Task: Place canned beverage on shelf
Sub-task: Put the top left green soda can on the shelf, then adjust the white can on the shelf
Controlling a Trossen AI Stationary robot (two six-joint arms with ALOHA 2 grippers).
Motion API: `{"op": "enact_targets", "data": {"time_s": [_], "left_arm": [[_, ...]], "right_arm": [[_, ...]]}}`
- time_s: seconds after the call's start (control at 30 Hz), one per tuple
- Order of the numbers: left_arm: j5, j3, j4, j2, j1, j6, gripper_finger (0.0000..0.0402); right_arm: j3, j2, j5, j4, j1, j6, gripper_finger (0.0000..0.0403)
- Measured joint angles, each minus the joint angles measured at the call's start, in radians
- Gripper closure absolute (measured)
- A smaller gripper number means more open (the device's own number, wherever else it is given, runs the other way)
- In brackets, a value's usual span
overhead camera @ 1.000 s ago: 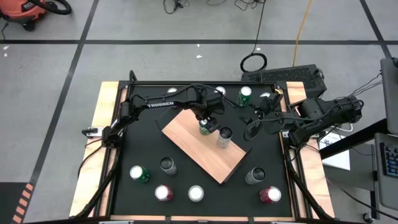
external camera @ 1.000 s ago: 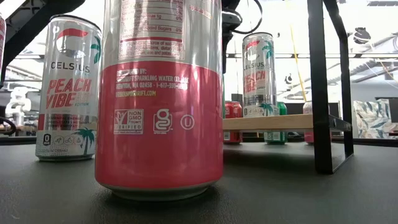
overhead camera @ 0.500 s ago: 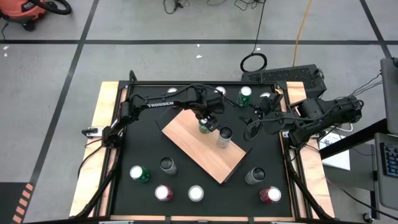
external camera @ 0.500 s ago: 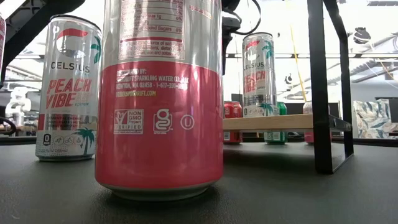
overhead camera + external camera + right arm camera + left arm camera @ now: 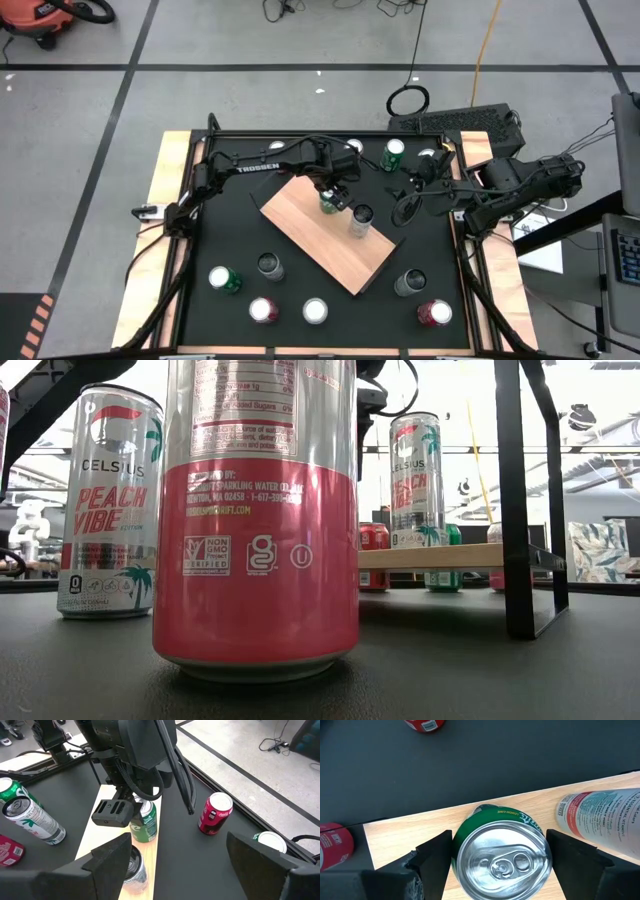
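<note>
I've got the left gripper (image 5: 497, 865) straddling the green can (image 5: 500, 852), which stands upright on the shelf (image 5: 330, 238) beside a silver can (image 5: 360, 220); fingers sit wide either side, prob. just off the walls. Can's rigid but thin-walled and slick, so I'd grip mid-body, light squeeze. Right gripper (image 5: 175, 865) waits open nearby, holding nothing.

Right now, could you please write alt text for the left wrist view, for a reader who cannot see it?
A green can stands upright on the shelf, between the two dark fingers of the left gripper. A silver can stands beside it on the shelf, and two red cans sit on the black table beyond.
</note>
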State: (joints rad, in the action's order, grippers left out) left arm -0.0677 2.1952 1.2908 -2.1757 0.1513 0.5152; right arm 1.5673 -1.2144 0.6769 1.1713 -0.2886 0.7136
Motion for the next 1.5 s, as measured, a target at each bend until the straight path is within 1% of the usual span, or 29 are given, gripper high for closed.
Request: {"op": "enact_targets", "data": {"time_s": [0.27, 0.67, 0.8, 0.97, 1.17, 1.23, 1.4, 1.5], "left_arm": [[0.005, 0.0, -0.008, 0.0, 0.001, -0.005, 0.0105], [0.006, -0.001, -0.021, 0.017, 0.0, 0.0, 0.0037], [-0.007, -0.001, -0.026, 0.068, 0.0, 0.002, 0.0032], [-0.037, -0.001, -0.035, 0.131, 0.0, -0.013, 0.0031], [-0.051, 0.0, -0.059, 0.23, -0.003, -0.054, 0.0031], [-0.053, 0.0, -0.059, 0.261, -0.003, -0.061, 0.0031], [-0.052, 0.002, -0.062, 0.353, -0.008, -0.095, 0.0031], [-0.051, 0.001, -0.059, 0.393, -0.015, -0.098, 0.0031]], "right_arm": [[0.0, 0.0, -0.001, 0.0, 0.0, 0.0, 0.0101], [0.0, 0.0, -0.005, 0.0, 0.0, 0.014, 0.0101], [0.0, 0.0, -0.069, -0.005, 0.0, 0.033, 0.0101], [0.0, -0.013, -0.158, -0.059, 0.0, 0.027, 0.0101], [0.0, -0.067, -0.274, -0.141, 0.019, 0.026, 0.0101], [0.0, -0.094, -0.317, -0.166, 0.029, -0.007, 0.0099], [0.0, -0.153, -0.418, -0.174, 0.058, -0.043, 0.0086], [0.0, -0.17, -0.445, -0.183, 0.066, -0.045, 0.0072]]}}
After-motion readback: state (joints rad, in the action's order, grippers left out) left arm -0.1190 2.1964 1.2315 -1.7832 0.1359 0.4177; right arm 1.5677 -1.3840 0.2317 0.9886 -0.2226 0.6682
